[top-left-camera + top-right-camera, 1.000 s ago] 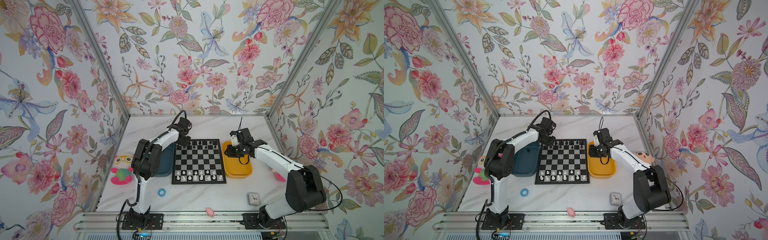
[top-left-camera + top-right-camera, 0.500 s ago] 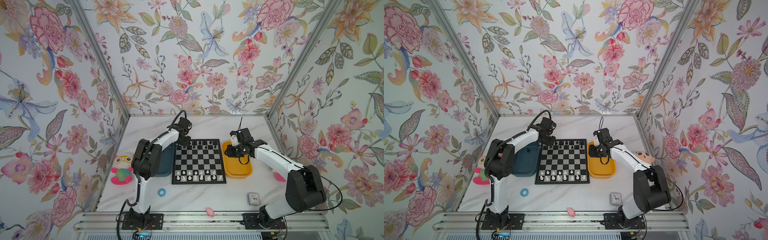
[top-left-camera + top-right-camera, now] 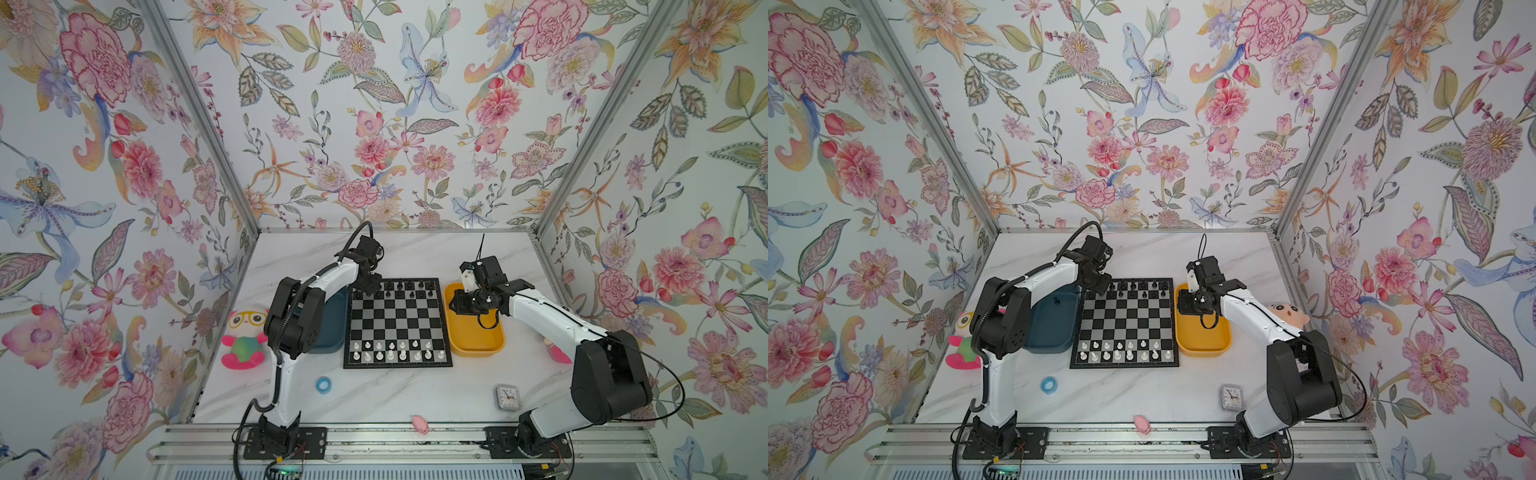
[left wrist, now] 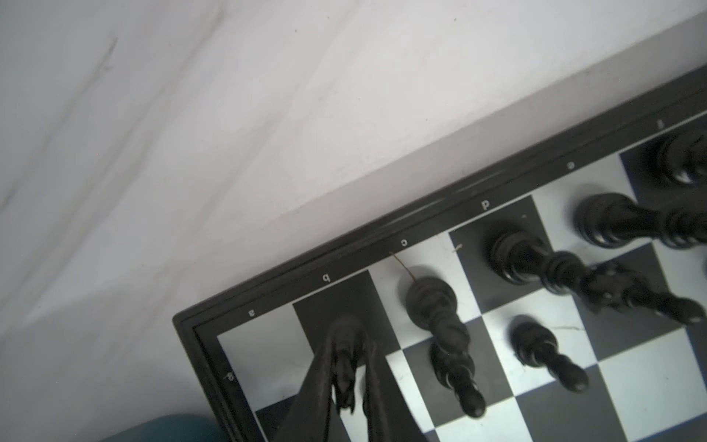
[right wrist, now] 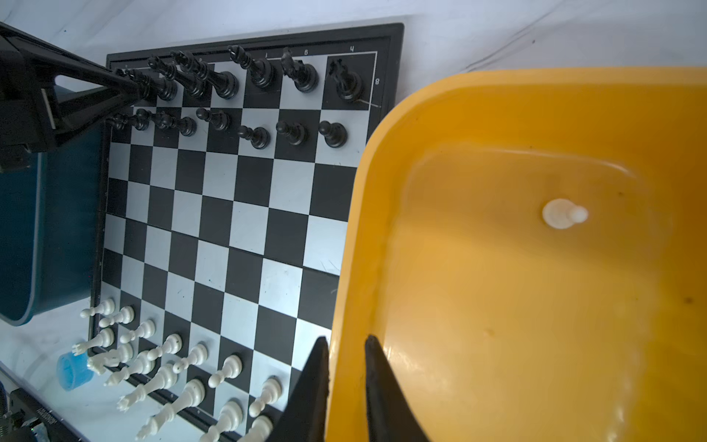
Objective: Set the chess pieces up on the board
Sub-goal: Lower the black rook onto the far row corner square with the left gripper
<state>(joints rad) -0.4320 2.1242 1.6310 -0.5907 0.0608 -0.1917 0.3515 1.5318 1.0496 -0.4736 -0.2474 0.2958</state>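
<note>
Marble table [image 3: 374,399]: board [image 3: 397,322] at centre.
Left gripper [image 4: 350,340]: narrow around black piece [image 4: 344,367], grip unclear.
Right gripper [image 5: 346,338]: narrow, empty, over yellow bin [image 5: 497,306].

**Inspector:** Board [image 3: 397,322]?
**Assistant:** Black and silvery-white checks, black border. Black pieces [image 3: 400,286] and white pieces [image 3: 390,355].
**Inspector:** Containers?
**Assistant:** Yellow bin [image 3: 478,345], plain. Teal bin [image 3: 336,332], plain.
**Inspector:** Surroundings?
**Assistant:** Table [image 3: 374,399] is white with grey marble veining. Walls [image 3: 374,124] are pale, with a floral print in pink, orange, blue and green. Small ring [image 3: 323,385] is light blue.
</note>
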